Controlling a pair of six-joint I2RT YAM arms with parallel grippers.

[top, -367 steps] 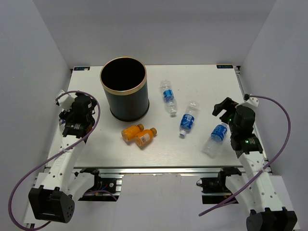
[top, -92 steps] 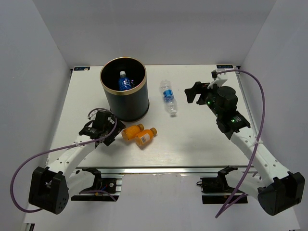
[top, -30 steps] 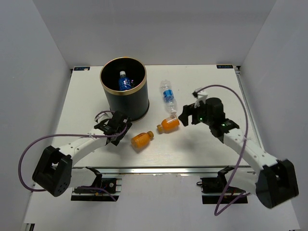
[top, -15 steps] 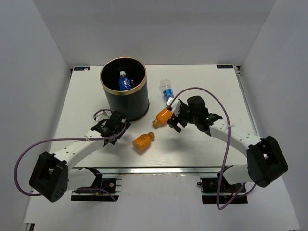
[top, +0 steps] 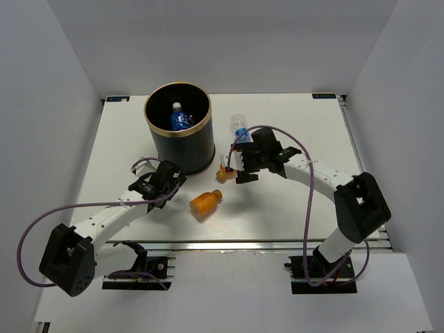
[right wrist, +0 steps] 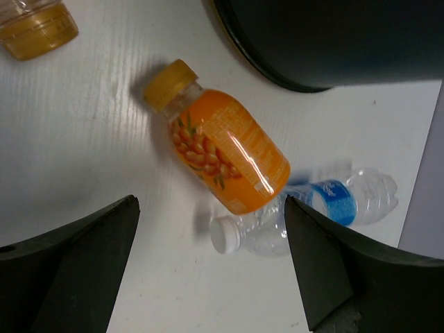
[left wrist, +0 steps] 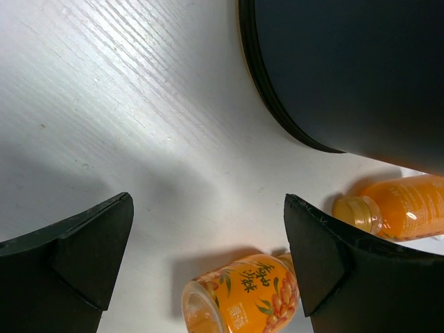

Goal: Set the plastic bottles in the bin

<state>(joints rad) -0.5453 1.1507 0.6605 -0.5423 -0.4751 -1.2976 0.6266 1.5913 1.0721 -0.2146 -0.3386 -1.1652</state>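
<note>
Beside the tall, nearly black round bin with the gold-tan rim [top: 184, 154], my right gripper [top: 238, 168] hangs with its jaws spread wide and nothing clamped. A short orange plastic bottle with an orange cap [right wrist: 222, 147] lies on its side on the white table [top: 298, 125] just ahead of those fingers, cap toward the bin. Its base sits against a clear plastic water bottle with a blue label and white cap [right wrist: 326, 205]; I cannot tell whether they press together.

My worry is the squeeze. The orange bottle lies slantwise to the jaws, so a closing finger could catch the round wall off-centre and shoot it out. It could also drag the clear bottle along, or pinch both at once.

My left gripper [left wrist: 208, 208] is equally wide open and empty, near the second short orange bottle [top: 206, 202], which lies in the open near the front edge. If I knock it, it could roll off. Both arms crowd the bin's foot, so a careless lift could hit the wall or the other arm. One clear bottle [top: 180, 119] shows inside.
</note>
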